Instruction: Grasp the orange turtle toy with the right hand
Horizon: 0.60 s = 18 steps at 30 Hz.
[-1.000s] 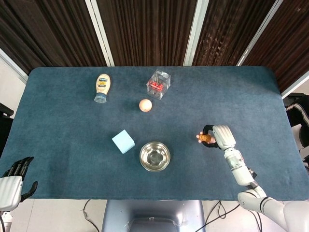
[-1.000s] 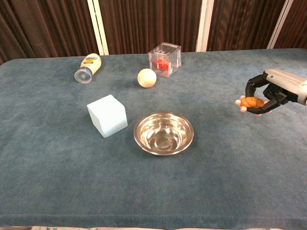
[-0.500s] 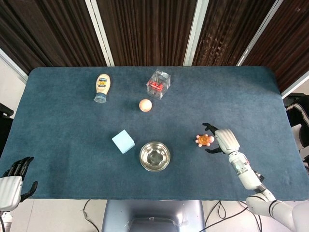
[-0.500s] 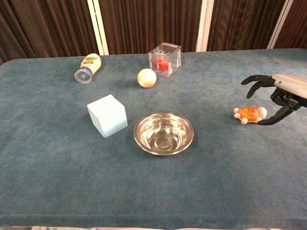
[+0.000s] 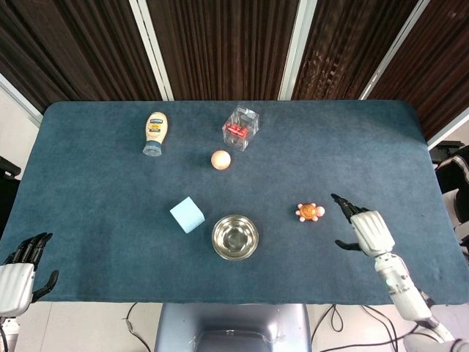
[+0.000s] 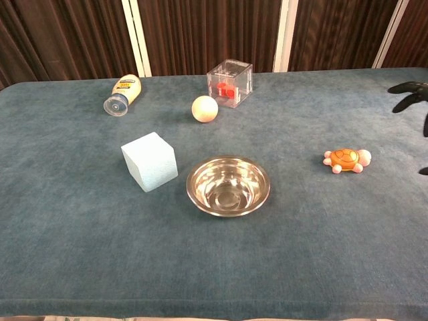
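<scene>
Orange turtle toy (image 5: 310, 212) sits free on the table (image 5: 88, 220); right hand (image 5: 368, 231) spread, holding nothing, mostly cropped in the chest view; left hand (image 5: 20, 271) partly cut off, fingers apart.

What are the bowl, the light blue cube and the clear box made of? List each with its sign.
Bowl: polished metal, probably steel; it mirrors light inside.
Light blue cube: likely foam or sponge; matte, faintly grainy faces.
Clear box: transparent hard plastic, probably acrylic; red pieces show through its walls.

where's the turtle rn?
In the head view the turtle sits on the table's right half, free, between the bowl and the open right hand, touching neither.
</scene>
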Each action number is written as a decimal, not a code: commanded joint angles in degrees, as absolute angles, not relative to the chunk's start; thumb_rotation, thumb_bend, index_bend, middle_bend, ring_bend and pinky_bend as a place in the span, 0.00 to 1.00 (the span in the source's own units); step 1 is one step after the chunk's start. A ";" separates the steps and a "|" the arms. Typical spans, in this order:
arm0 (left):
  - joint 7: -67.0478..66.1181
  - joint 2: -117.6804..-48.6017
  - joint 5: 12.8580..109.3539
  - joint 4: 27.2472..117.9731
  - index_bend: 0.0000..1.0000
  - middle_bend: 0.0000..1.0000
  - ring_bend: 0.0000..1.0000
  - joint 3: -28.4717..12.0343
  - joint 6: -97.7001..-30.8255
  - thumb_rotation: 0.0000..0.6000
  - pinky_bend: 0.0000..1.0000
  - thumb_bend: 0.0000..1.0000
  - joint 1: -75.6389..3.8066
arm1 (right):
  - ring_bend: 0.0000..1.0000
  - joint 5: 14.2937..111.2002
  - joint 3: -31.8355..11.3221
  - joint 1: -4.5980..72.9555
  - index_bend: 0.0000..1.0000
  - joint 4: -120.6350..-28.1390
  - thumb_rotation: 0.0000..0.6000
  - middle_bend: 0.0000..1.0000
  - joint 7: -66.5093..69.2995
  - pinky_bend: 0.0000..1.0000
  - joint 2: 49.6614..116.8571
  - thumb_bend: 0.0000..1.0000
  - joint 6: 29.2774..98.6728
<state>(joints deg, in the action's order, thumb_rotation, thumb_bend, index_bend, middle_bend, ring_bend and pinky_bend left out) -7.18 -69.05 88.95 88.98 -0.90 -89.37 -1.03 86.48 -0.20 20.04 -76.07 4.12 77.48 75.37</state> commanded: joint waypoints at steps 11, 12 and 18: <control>-8.97 -67.55 89.16 91.17 0.13 0.14 0.14 -0.91 -89.12 1.00 0.37 0.35 -1.48 | 0.18 95.47 5.29 7.74 0.16 -85.05 1.00 0.22 -3.46 0.37 69.31 0.00 91.72; -8.88 -67.47 89.23 91.20 0.13 0.14 0.14 -0.87 -89.24 1.00 0.37 0.35 -1.41 | 0.18 95.38 5.21 7.77 0.15 -85.05 1.00 0.22 -3.45 0.37 69.35 0.00 91.32; -8.38 -67.14 89.42 91.43 0.13 0.14 0.14 -0.74 -89.55 1.00 0.37 0.35 -1.26 | 0.16 95.43 4.87 7.70 0.08 -84.96 1.00 0.19 -5.13 0.37 70.22 0.00 89.48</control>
<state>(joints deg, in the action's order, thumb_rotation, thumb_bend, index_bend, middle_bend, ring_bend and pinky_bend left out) -8.39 -67.15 89.41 91.41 -0.75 -89.55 -1.26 95.41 4.91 7.73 -84.98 -5.07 70.17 89.51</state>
